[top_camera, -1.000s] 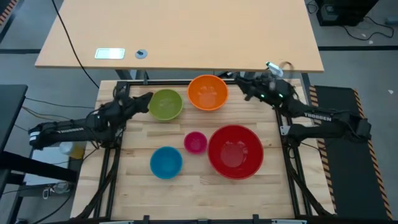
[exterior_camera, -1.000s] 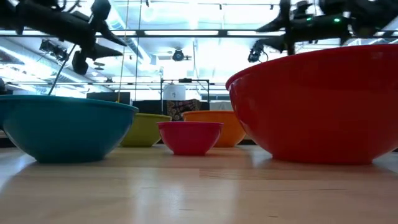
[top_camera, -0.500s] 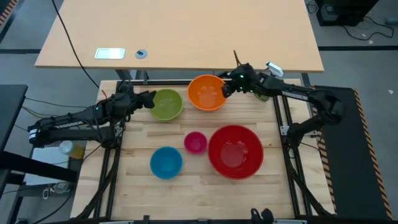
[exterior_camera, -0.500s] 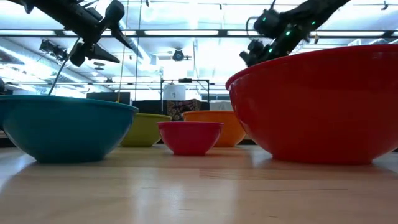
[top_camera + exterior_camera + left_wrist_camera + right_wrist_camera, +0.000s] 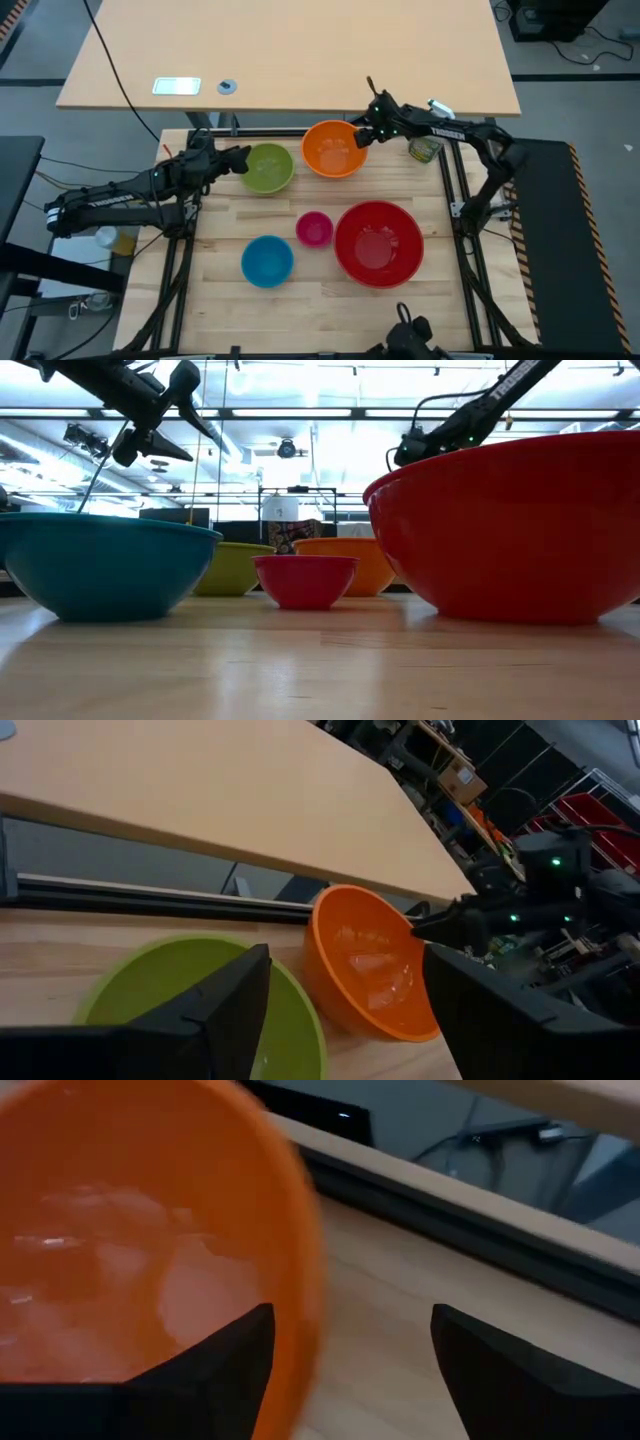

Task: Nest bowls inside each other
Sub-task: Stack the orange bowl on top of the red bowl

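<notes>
Five bowls rest on their bases on the wooden table: red (image 5: 378,243), orange (image 5: 334,148), lime green (image 5: 266,167), blue (image 5: 268,261) and small magenta pink (image 5: 314,229). My left gripper (image 5: 238,158) hovers open at the green bowl's (image 5: 170,1005) left rim, above the table. My right gripper (image 5: 362,135) is open and slants down over the orange bowl's right rim (image 5: 305,1280). One finger (image 5: 215,1370) stands over the bowl's inside, the other (image 5: 510,1375) outside it. I see no touch.
A clear spray bottle (image 5: 425,148) stands at the table's far right corner, just behind my right arm. A second, lighter table (image 5: 290,50) lies beyond the far edge. Bare wood shows along the near edge and at the left.
My right gripper has swung from the far right corner toward the table's left and down, tipping its fingers downward, and now stands over the orange bowl's right rim. My left gripper has tipped slightly downward beside the green bowl. No bowl has moved.
</notes>
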`<action>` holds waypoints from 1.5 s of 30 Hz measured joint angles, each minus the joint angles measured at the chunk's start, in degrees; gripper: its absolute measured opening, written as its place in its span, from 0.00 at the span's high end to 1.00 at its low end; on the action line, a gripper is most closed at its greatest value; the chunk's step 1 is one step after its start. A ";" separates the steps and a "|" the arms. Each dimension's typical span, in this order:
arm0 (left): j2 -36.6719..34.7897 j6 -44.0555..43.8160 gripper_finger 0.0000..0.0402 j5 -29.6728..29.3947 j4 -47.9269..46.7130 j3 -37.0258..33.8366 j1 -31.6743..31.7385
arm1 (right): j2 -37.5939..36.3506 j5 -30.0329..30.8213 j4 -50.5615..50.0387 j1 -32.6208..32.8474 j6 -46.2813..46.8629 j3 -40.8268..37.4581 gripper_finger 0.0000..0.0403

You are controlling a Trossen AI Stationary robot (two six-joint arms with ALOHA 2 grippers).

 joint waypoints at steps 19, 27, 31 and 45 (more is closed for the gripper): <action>0.00 0.26 0.34 0.48 -0.07 0.00 0.00 | 5.85 -6.75 -3.34 0.50 0.17 1.76 0.54; 0.00 0.26 0.34 1.98 -0.07 0.00 0.00 | 5.85 -5.18 -3.01 0.78 3.43 1.76 0.75; 0.00 3.13 0.34 2.62 -0.19 0.00 -0.02 | 5.85 -4.98 -3.06 0.81 3.71 1.76 0.86; 0.00 5.10 0.34 12.38 1.23 0.00 -0.02 | 4.91 -12.22 -3.56 0.85 1.85 1.71 0.94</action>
